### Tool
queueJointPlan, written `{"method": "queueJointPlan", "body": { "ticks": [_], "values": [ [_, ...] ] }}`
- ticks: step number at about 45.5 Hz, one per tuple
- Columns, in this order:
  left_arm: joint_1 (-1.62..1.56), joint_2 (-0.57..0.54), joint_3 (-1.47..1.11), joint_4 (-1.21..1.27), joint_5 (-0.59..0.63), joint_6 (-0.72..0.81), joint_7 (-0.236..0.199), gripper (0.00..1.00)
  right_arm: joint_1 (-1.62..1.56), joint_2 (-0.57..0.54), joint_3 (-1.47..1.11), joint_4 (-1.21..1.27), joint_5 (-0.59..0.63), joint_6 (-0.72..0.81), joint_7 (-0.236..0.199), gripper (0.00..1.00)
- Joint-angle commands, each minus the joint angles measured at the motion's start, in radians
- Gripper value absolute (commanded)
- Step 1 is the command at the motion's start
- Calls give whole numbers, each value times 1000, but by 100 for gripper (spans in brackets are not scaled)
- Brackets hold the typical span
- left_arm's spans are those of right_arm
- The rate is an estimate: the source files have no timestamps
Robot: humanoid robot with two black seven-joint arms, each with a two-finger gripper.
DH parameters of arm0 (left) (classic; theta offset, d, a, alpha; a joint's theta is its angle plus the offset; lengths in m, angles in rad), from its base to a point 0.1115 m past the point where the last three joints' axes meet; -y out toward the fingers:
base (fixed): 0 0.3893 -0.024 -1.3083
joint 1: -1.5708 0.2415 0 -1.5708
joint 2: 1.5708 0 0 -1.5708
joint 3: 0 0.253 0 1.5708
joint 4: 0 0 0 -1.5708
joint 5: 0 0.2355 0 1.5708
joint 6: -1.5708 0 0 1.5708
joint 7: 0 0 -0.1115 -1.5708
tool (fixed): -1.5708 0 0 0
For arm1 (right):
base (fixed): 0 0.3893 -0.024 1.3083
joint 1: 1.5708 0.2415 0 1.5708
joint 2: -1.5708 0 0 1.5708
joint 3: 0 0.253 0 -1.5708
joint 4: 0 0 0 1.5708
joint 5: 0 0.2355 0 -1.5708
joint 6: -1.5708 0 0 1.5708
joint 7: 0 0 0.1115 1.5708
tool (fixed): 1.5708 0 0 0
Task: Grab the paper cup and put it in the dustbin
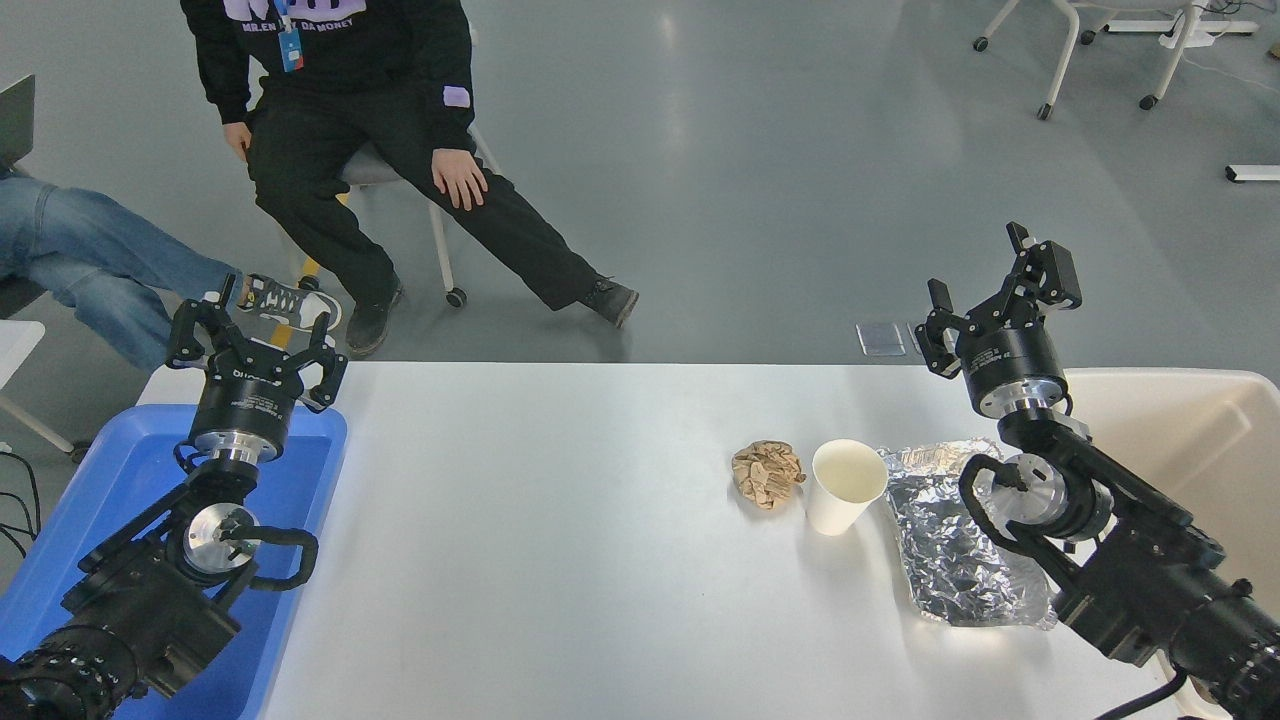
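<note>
Standing upright on counter [600, 600], paper cup [845, 487] lies at 7 o'clock from right gripper [985, 290], jaws spread, empty; right arm nearer; dustbin [1200, 440] at cup's 3 o'clock

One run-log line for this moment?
paper cup: upright, untouched | right tool: open, raised | dustbin: right | left tool: parked

The white tapered paper cup [846, 486] stands on the white table [560, 520], near and left of the right gripper [985, 285]. A crumpled brown paper ball [767, 473] lies just left of the cup, a crinkled silver foil tray [950, 540] just right. The large beige plastic dustbin [1180, 430] sits right of this gripper.
</note>
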Motion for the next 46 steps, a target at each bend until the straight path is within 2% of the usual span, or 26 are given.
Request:
{"method": "queueJointPlan", "body": {
  "ticks": [1, 46],
  "values": [
    [0, -1, 0, 0, 0, 0, -1, 99, 0, -1, 0, 0, 0, -2, 0, 100],
    [0, -1, -2, 0, -1, 0, -1, 99, 14, -2, -2, -10, 0, -3, 0, 100]
  ]
}}
